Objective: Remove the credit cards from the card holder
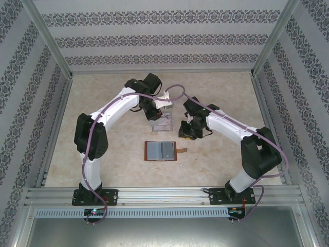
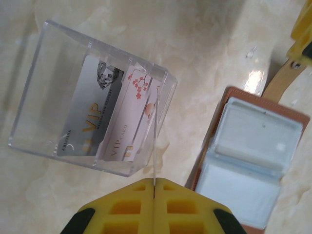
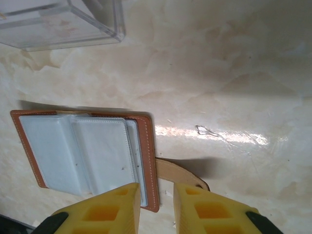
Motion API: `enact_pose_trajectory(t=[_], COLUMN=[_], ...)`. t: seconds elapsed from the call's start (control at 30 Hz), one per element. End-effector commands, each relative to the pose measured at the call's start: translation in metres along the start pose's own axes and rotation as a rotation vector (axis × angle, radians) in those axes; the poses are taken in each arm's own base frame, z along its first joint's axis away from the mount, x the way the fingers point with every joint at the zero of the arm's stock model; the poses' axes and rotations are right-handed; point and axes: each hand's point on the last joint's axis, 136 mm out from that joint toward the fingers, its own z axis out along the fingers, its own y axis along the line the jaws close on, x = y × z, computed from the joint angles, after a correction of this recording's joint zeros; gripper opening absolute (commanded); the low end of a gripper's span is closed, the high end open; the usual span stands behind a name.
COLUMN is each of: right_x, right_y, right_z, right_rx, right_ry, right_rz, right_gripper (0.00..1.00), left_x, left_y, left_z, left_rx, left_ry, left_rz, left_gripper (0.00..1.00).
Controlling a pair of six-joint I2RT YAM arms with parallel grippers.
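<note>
The card holder [image 1: 161,151] lies open on the table, brown leather outside and pale grey-blue pockets [image 3: 83,151] inside, with its snap tab [image 3: 178,173] sticking out to the side. My left gripper [image 2: 154,181] is shut on a thin credit card [image 2: 155,156] seen edge-on, whose far end reaches the corner of the clear acrylic rack [image 2: 48,87]. Two credit cards stand in that rack, one grey [image 2: 92,117] and one white with pink flowers [image 2: 131,117]. My right gripper [image 3: 157,187] hangs over the holder's tab edge, jaws a little apart with nothing gripped.
The rack [image 1: 163,122] sits just behind the card holder, between both arms; the left gripper [image 1: 154,114] is at it and the right gripper [image 1: 186,133] to its right. Patterned walls and metal rails enclose the marbled table [image 1: 103,103].
</note>
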Motion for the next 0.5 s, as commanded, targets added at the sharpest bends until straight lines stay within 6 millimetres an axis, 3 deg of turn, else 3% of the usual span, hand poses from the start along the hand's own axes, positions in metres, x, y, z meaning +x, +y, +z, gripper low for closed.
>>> enact_pose_trajectory(t=[0.0, 0.27, 0.47], right_x=[0.003, 0.001, -0.003], right_y=[-0.009, -0.011, -0.014], right_z=[-0.003, 0.000, 0.000], right_rx=[0.016, 0.020, 0.018], right_ry=[-0.009, -0.009, -0.018], right_rz=[0.007, 0.023, 0.043], right_gripper=[0.27, 0.27, 0.27], left_x=[0.007, -0.020, -0.028], left_y=[0.001, 0.015, 0.025], left_z=[-0.009, -0.011, -0.004], left_rx=[0.016, 0.005, 0.018], left_ry=[0.046, -0.003, 0.019], left_rz=[0.157, 0.291, 0.325], left_gripper=[0.00, 0.00, 0.00])
